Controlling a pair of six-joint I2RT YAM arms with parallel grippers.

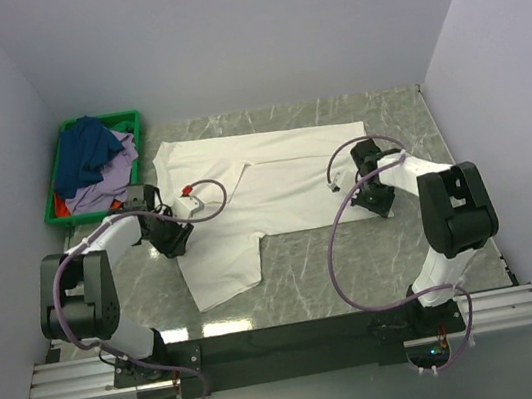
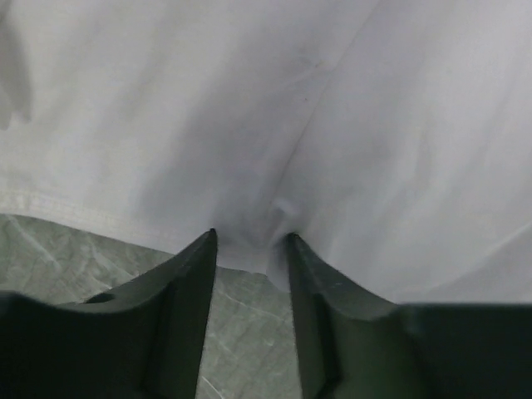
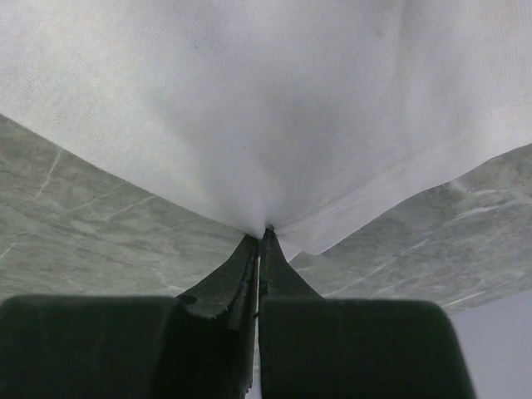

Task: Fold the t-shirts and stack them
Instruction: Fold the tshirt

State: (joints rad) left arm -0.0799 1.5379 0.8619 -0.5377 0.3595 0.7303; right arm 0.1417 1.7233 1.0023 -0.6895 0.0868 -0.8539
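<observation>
White t-shirt point(image 1: 274, 183) spread on the marble surface point(image 1: 356, 256), right tool point(image 3: 259, 237) pinched onto its hem, elbow bent inward, left tool point(image 2: 249, 245) held apart at the opposite edge, arm crooked low.

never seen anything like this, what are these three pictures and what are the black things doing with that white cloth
The overhead picture shows two robot arms bolted at the near edge of a marble table. Spread across it is a large white t-shirt; at the back left a green crate holds more crumpled clothes. The other two pictures come from cameras on each arm's wrist, looking past its own fingers. The right claw is pinched shut on the shirt's edge. The left claw has its fingers apart, with a fold of the shirt's hem between them.
</observation>
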